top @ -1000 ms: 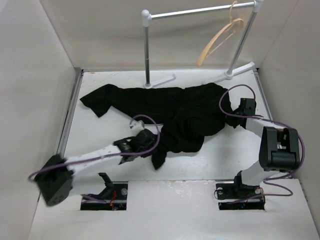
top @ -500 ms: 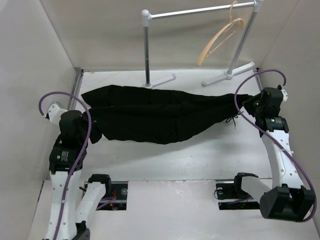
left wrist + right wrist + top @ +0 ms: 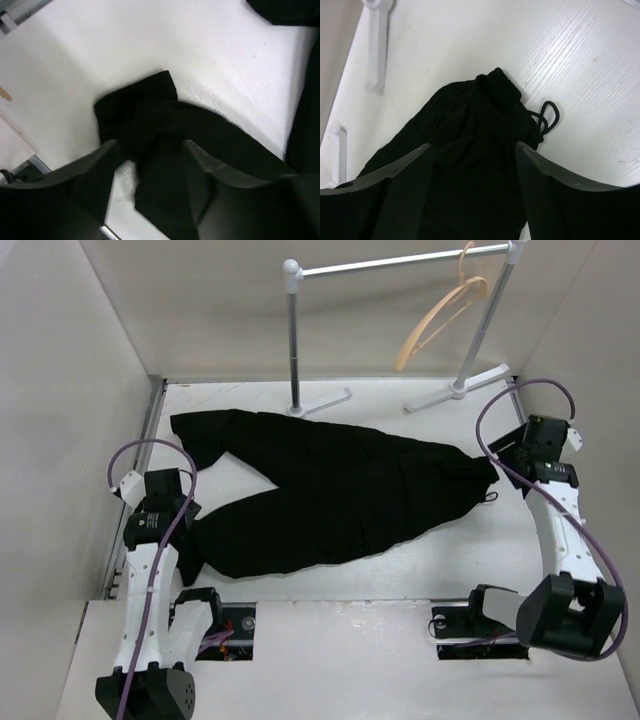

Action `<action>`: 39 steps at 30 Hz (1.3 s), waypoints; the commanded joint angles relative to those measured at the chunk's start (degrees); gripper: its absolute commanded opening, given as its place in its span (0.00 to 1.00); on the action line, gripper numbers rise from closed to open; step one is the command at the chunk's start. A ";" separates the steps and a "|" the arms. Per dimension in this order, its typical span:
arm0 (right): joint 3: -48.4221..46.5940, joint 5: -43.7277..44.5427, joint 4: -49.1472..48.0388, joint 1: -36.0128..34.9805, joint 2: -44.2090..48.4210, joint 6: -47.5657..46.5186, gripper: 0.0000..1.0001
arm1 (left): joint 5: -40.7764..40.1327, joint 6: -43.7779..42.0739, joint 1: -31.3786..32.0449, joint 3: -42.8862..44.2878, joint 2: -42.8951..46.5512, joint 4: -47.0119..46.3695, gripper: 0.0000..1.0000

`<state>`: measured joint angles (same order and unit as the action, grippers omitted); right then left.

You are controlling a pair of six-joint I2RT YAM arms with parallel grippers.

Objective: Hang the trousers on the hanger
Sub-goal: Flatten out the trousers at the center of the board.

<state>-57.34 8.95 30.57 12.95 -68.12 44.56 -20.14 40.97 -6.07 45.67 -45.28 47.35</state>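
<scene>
The left gripper (image 3: 150, 150) is standing with its 2 fingers (image 3: 95, 175) apart, a bunched leg end of the black trousers (image 3: 330, 490) lying between them near the left edge of the counter (image 3: 440, 560); the right gripper (image 3: 472, 150) is likewise holding its 2 fingers apart over the gathered waistband, whose drawstring (image 3: 547, 117) is looping out onto the white surface near the right edge; the trousers are lying spread across the middle of the counter, waist toward the right, 1 leg reaching toward the far-left corner and the other angling toward the near-left; the tan hanger (image 3: 440, 315) is hanging by its hook from the metal rail (image 3: 400, 260), which is standing along the far edge, toward the far-right corner, apart from the cloth.
</scene>
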 commanded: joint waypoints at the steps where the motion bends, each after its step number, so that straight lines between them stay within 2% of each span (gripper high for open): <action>1: -1.90 3.44 0.36 -4.63 6.49 -2.19 0.73 | -2.09 -1.33 0.21 4.41 0.45 -3.05 0.58; 3: 0.20 3.18 1.42 -7.44 9.65 -2.02 0.69 | -2.18 -2.12 1.27 5.91 -0.86 -3.23 0.60; 6: 7.22 1.69 2.47 -14.55 16.50 -1.75 0.30 | -0.69 -3.53 1.63 3.30 -2.45 -3.41 0.62; 8: 11.00 -0.85 3.79 -19.47 19.41 -0.27 0.16 | 1.32 -3.44 1.01 0.31 -2.54 -4.11 0.63; 9: 13.02 -2.08 4.06 -22.72 20.56 0.52 0.15 | 3.07 -3.18 0.31 -1.53 -2.97 -5.15 0.63; 11: 15.93 -3.32 4.24 -29.92 21.27 1.76 0.17 | 4.14 -2.57 -0.74 -4.17 -4.81 -8.49 0.63; 12: 16.90 -3.06 4.24 -33.78 20.84 2.63 0.21 | 4.49 -2.13 -1.27 -5.23 -6.65 -10.59 0.62; 15: 19.89 -0.08 3.89 -41.80 19.60 4.66 0.47 | 5.11 -1.25 -2.42 -6.38 -14.46 -15.52 0.60; 18: 22.35 -0.59 3.10 -43.58 19.08 6.06 0.65 | 5.99 -0.63 -1.98 -8.40 -21.24 -19.22 0.59; 19: 22.97 -0.95 2.66 -43.58 18.81 6.24 0.68 | 6.43 -0.28 -1.63 -9.36 -22.39 -19.92 0.57; 20: 23.76 -1.30 1.87 -43.40 18.20 6.51 0.70 | 6.87 0.16 -1.10 -10.50 -22.92 -20.63 0.51; 23: 25.70 -1.83 -0.24 -42.96 15.66 7.21 0.72 | 8.01 1.39 -1.10 -14.37 -21.00 -22.83 0.20; 25: 26.58 -2.18 -2.08 -42.79 13.55 7.74 0.73 | 8.80 1.83 -2.15 -14.47 -18.37 -22.13 0.08; 27: 26.84 -3.06 -4.10 -42.79 11.53 7.91 0.73 | 8.89 1.74 -4.08 -11.68 -14.25 -20.03 0.03; 30: 26.41 -4.47 -6.92 -43.05 9.15 8.44 0.73 | 6.09 0.43 -6.28 -1.50 -9.49 -13.89 0.03; 31: 26.06 -4.47 -7.45 -43.05 8.53 8.44 0.73 | 3.82 -0.62 -5.85 1.84 -8.61 -11.60 0.03; 34: 25.35 -4.38 -8.06 -43.05 7.30 8.27 0.73 | -3.83 -1.77 -2.87 4.78 -6.41 -7.64 0.16; 36: 25.09 -4.47 -8.33 -43.14 6.68 7.83 0.73 | -7.88 -1.68 -2.24 2.68 -5.44 -7.01 0.36; 37: 25.00 -4.47 -8.33 -43.14 6.59 7.74 0.73 | -8.42 -1.68 -2.24 1.36 -5.87 -7.53 0.52; 38: 24.91 -4.38 -8.42 -43.14 6.51 7.57 0.75 | -7.64 -1.94 -2.68 0.66 -7.01 -7.80 0.63; 39: 24.74 -4.38 -8.42 -43.23 6.42 7.30 0.76 | -6.41 -2.21 -3.55 0.56 -8.32 -7.98 0.67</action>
<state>-30.28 4.82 25.23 -30.09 -61.65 52.10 -23.05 39.86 -8.73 48.69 -50.28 35.07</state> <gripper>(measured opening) 0.752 0.634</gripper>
